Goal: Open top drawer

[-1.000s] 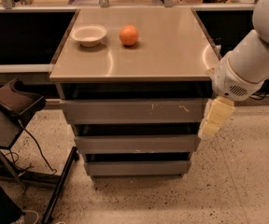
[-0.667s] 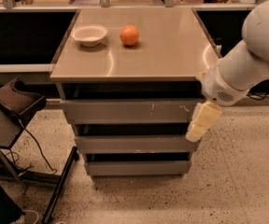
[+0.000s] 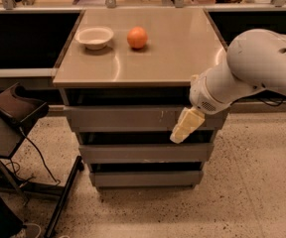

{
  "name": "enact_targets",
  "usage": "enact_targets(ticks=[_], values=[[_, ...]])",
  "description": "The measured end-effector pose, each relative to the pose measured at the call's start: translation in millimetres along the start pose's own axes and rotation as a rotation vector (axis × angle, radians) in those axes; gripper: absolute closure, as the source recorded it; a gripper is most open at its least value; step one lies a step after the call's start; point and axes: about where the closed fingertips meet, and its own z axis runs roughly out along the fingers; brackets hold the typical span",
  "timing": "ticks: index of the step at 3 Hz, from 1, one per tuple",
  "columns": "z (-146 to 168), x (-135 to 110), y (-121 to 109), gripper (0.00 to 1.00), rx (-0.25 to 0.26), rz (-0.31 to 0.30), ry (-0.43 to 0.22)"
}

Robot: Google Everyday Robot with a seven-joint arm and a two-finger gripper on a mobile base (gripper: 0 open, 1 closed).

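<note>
The top drawer [image 3: 123,118] is the widest grey front, just under the cabinet's tabletop, with small pale scratch marks near its right part. It sits pushed in, about flush with the frame. My gripper [image 3: 185,126] is pale yellow and hangs from the white arm [image 3: 252,68] that reaches in from the right. It points down and to the left, in front of the right part of the top drawer's front, with its tip at the drawer's lower edge.
Two narrower grey drawers, the middle one [image 3: 143,152] and the bottom one [image 3: 143,178], sit below. On the tabletop [image 3: 173,48] stand a white bowl [image 3: 95,36] and an orange [image 3: 137,37]. A dark stand with cables [image 3: 14,113] is at the left, on a speckled floor.
The arm has swung left and the gripper has moved from the cabinet's right edge to in front of the top drawer's right part. The drawer has not moved.
</note>
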Motion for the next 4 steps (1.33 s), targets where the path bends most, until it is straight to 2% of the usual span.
enact_targets(ticks=[1,2,3,4], values=[[0,0,0,0.00,0.000,0.000,0.000],[24,1,2,0.00,-0.027,0.016,-0.028],[82,12,-1,0.00,-0.046,0.073,-0.047],[131,23,-26,0.00,-0.021,0.144,-0.045]])
